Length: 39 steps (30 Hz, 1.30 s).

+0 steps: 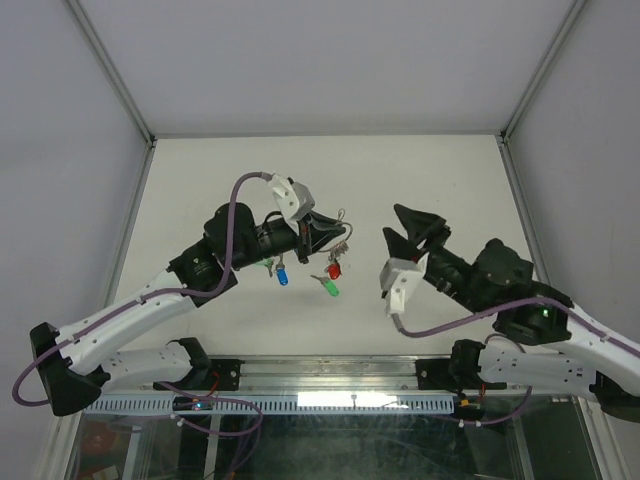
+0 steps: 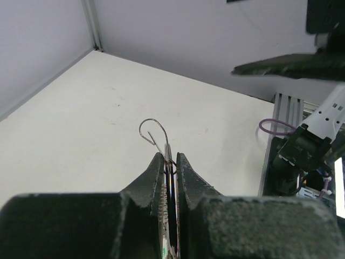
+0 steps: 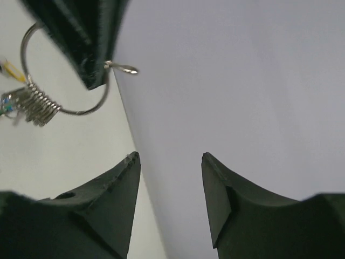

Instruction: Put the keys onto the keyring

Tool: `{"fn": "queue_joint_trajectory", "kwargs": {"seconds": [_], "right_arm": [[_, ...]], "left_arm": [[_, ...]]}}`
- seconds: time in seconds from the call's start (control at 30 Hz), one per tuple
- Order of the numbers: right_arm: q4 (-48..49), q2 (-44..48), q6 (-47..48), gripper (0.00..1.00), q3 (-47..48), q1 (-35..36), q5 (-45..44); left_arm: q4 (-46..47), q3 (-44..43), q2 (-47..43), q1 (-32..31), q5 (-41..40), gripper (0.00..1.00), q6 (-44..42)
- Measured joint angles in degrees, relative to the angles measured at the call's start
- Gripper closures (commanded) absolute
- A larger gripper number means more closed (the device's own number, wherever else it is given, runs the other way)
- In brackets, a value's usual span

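Silver wire is what everything here depends on: the keyring [image 1: 341,232] is pinched edge-on between the left arm's jaws, which are shut tight on it, with its hooked open end poking out above the white surface [image 1: 200,190]. A row of small coils sits on the wire. From above I see a red cap [image 1: 333,270], a green cap [image 1: 330,288] and a blue cap [image 1: 283,277] below the ring, though I can't tell which hang from it and which lie loose. The right arm's jaws stand wide apart and empty, near the ring but not touching it. To my eye another key needs fetching. It would be best gripped by its cap so the hole is free, then brought square to the hooked end while the left arm holds the ring firm.
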<state>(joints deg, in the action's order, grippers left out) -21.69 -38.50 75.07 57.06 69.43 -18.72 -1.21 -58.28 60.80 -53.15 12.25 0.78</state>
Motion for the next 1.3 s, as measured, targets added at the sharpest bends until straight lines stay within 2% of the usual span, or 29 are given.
{"fn": "queue_joint_trajectory", "kwargs": {"seconds": [0.1, 0.2, 0.4, 0.5, 0.67, 0.83, 1.03, 1.17, 1.3], "right_arm": [[-0.5, -1.6, -20.8, 0.46, 6.3, 0.0, -2.5], [0.0, -4.1, -37.3, 0.46, 11.9, 0.0, -4.8], [-5.7, -11.8, -63.8, 0.45, 19.9, -1.7, -5.9], [-10.0, -17.0, -73.1, 0.45, 24.9, -6.9, -0.2], [-14.4, -21.4, -85.6, 0.45, 26.9, -21.4, 16.5], [-15.2, -22.1, -93.1, 0.45, 26.3, -29.9, 30.0], [-13.2, -19.9, -93.9, 0.45, 20.7, -32.0, 36.1], [-6.2, -11.8, -88.1, 0.47, 8.6, -32.1, 35.7], [7.0, 1.5, -78.6, 0.49, -7.3, -32.1, 36.6]], "left_arm": [[1.0, 2.0, -2.1, 0.0, -1.3, 1.00, -0.6], [1.1, 2.5, -3.1, 0.0, -2.3, 1.00, -2.3], [-1.2, 2.5, -4.0, -0.4, -5.9, 1.00, -9.6], [-3.3, 2.4, -4.0, -2.4, -9.2, 1.00, -14.2], [-6.3, 2.3, -4.0, -6.4, -13.5, 1.00, -21.0], [-7.5, 2.3, -4.0, -7.3, -15.3, 1.00, -24.1], [-7.2, 2.3, -5.2, -7.3, -16.7, 1.00, -23.5], [-4.7, 2.9, -8.0, -7.3, -16.4, 1.00, -19.6], [-0.7, 3.0, -10.6, -7.3, -14.6, 1.00, -14.9]]}}
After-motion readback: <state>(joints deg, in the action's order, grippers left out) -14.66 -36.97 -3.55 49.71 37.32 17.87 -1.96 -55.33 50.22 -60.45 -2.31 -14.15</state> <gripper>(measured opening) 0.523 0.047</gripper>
